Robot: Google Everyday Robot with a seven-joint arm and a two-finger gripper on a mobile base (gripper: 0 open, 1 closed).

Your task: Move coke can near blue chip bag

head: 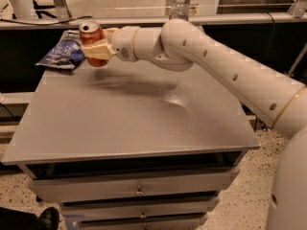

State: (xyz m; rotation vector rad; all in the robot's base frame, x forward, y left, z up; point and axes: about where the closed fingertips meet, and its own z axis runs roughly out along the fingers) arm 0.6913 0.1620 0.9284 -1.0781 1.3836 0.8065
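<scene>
Camera view takes in one grey flat-topped metal surface [129, 123], and across it from the right edge reaches one thick white jointed robot arm [216, 66]. One flat, crinkled dark-blue chip bag with white lettering [62, 54] lies at the far left corner. One small red aluminium coke can with a silver top [90, 34] is held upright in the air just beside the bag's right edge, above the far edge of the surface. One cream-coloured two-finger pincer [94, 51] is pinching that can around its middle, a finger on either side. One clear plastic water bottle [178, 8] stands on the surface at its far edge, behind the arm.

To my eye the carry is nearly done and the placing step is in hand. The next move calls for lowering the can straight down onto bare surface beside the bag, then spreading the fingers without tipping it.
</scene>
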